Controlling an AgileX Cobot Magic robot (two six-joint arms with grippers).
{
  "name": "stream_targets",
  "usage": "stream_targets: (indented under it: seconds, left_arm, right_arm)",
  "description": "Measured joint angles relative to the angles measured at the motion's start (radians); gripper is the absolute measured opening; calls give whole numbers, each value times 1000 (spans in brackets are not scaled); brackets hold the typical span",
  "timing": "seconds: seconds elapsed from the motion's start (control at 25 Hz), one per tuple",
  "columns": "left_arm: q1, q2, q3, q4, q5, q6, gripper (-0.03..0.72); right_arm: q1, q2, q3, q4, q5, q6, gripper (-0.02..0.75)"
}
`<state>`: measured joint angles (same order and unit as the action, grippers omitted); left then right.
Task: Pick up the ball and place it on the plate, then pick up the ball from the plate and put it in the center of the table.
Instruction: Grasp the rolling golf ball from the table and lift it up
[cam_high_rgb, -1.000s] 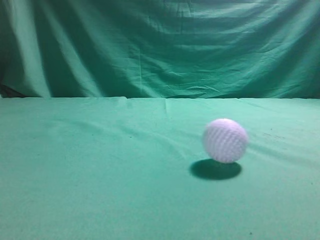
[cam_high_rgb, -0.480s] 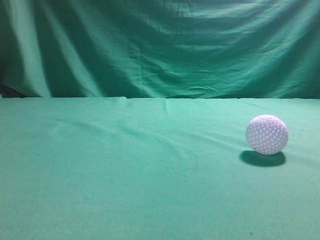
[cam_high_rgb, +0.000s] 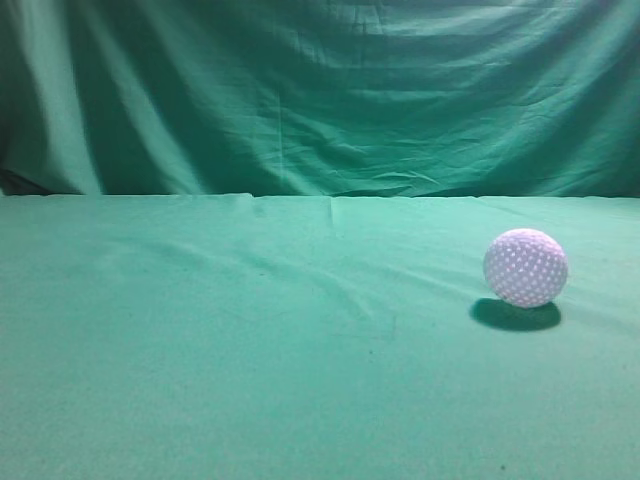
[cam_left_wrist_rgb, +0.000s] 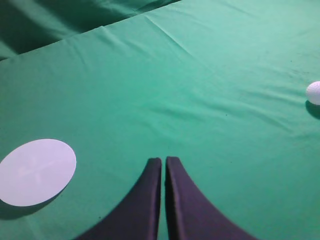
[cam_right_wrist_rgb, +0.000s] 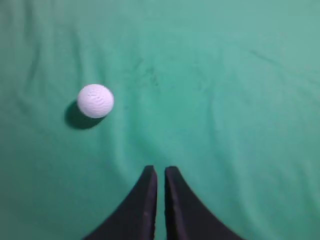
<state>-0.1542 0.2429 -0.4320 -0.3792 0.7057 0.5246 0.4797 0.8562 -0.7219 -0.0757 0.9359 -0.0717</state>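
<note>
The ball (cam_high_rgb: 526, 267), a small white dimpled sphere with a lilac tint, rests on the green cloth table (cam_high_rgb: 250, 360) at the right. It also shows in the right wrist view (cam_right_wrist_rgb: 95, 100), up and left of my right gripper (cam_right_wrist_rgb: 160, 170), and at the right edge of the left wrist view (cam_left_wrist_rgb: 314, 92). A flat round white plate (cam_left_wrist_rgb: 36, 171) lies on the cloth, left of my left gripper (cam_left_wrist_rgb: 163, 161). Both grippers are shut and empty, held above the cloth. Neither gripper shows in the exterior view.
A darker green curtain (cam_high_rgb: 320, 95) hangs behind the table's far edge. Low wrinkles run across the cloth (cam_high_rgb: 340, 290).
The ball moved from the middle right of the table further right, then drifted back a little to the left.
</note>
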Motion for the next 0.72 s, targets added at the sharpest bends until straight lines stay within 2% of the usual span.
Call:
stream_targets:
  seconds: [0.16,0.24,0.56,0.64,0.72]
  left_arm:
    - [0,0,10,2,-6,0,0]
    - [0,0,14,4,-8,0,0]
    - [0,-2,14,15,-8,0,0]
    - [0,-2,14,29,-8,0,0]
    - [0,-6,14,29,-8,0,0]
  right_arm:
    - [139,141,-24,2,-32,-14,48]
    - [179,214,-34,8,-46,-14,48]
    - [199,505,-93,14,-106,26,510]
    - [199,559,-96,14,-143,43,567]
    - [199,612,-99,14,-185,46,554]
